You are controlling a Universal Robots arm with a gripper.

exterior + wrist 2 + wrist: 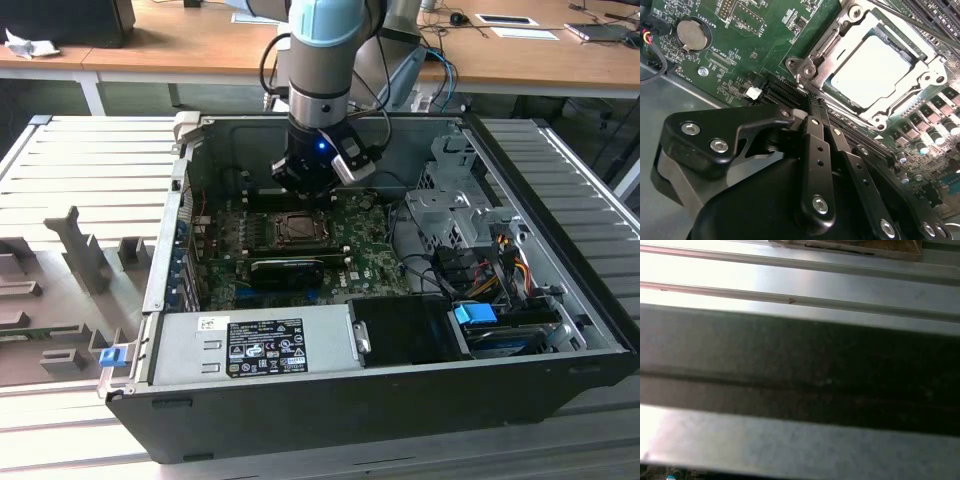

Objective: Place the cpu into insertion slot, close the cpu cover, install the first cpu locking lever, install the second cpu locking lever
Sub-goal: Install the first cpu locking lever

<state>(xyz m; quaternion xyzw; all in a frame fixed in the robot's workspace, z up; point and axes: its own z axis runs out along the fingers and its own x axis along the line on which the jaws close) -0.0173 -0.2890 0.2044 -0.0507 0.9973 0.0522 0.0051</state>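
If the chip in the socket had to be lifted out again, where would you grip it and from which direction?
Judging by the second wrist view, the chip lies flat in the socket with the metal frame closed over its edges, so only its pale face is exposed. The frame would have to open first; then probably grip two opposite edges, coming straight down from above.

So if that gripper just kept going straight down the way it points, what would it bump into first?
Probably the black memory slots right beside the socket, near the cover's edge rather than the cpu itself. Depth is hard to judge, so that is a guess.
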